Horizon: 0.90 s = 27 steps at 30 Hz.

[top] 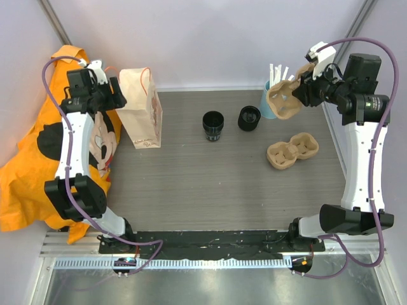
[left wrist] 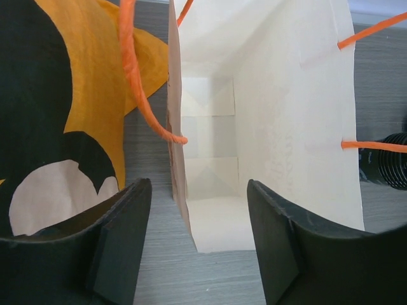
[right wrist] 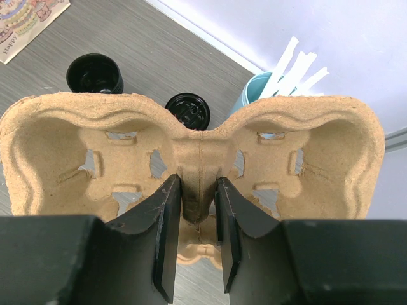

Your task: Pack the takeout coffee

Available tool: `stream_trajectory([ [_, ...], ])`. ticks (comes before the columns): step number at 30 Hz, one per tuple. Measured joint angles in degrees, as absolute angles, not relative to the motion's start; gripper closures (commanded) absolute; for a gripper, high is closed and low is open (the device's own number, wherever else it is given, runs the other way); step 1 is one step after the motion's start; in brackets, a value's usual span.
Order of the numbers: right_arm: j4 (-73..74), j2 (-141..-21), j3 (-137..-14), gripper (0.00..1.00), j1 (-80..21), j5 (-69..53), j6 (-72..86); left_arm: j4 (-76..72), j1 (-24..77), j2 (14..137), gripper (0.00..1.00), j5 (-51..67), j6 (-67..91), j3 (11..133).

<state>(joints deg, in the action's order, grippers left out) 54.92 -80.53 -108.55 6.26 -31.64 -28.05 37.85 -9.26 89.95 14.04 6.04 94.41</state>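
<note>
Pinching the centre ridge of a moulded tan pulp tray [right wrist: 82,146] held aloft, my right gripper [right wrist: 198,216] has its flat black pads pressed onto the rough fibre. My left gripper [left wrist: 199,244] is spread wide at the open mouth of the smooth cream paper bag [left wrist: 280,114], one wall between its fingers. A small round black cup [top: 213,125] and a second cup [top: 248,118] stand on the grey wood-grain table [top: 191,184], mid-table, apart from both grippers.

place: you are in a robot test lab | proof: plain white walls [top: 210,38] behind your grey table [top: 191,184] | metal rail [top: 57,244] along the table's near edge
</note>
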Motion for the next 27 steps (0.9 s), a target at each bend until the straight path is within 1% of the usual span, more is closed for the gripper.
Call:
stream_trajectory([
  [1, 54.92, -80.53, -108.55, 0.68, 6.11, -31.64, -28.05, 37.74, -9.28, 90.26, 0.39, 14.41, 6.13, 94.39],
  [2, 54.92, -80.53, -108.55, 0.68, 5.98, -31.64, -28.05, 37.47, -9.28, 90.67, 0.43, 14.76, 6.31, 94.37],
  [5, 54.92, -80.68, -108.86, 0.68, 5.37, -31.64, -28.03, 36.91, -9.30, 91.59, 0.49, 15.51, 7.03, 94.37],
  [8, 54.89, -80.77, -109.19, 0.68, 4.62, -31.59, -28.03, 36.64, -9.30, 92.16, 0.51, 16.12, 7.20, 94.37],
  [15, 54.92, -80.79, -109.19, 0.68, 2.35, -31.18, -28.05, 35.51, -9.30, 92.23, 0.51, 15.73, 7.14, 94.37],
  [19, 54.92, -80.82, -109.19, 0.68, 1.26, -30.68, -28.05, 34.37, -9.30, 92.23, 0.57, 14.98, 7.03, 94.37],
  [20, 54.92, -80.82, -109.19, 0.68, 1.04, -30.55, -28.05, 34.11, -9.30, 92.25, 0.63, 14.94, 7.03, 94.37],
  [22, 54.89, -80.90, -109.19, 0.68, 0.71, -30.22, -28.05, 33.63, -9.30, 92.29, 0.70, 14.55, 6.98, 94.37],
  [27, 54.92, -81.06, -109.16, 0.67, 0.36, -29.41, -28.05, 33.30, -9.30, 92.42, 0.71, 13.98, 6.31, 94.37],
])
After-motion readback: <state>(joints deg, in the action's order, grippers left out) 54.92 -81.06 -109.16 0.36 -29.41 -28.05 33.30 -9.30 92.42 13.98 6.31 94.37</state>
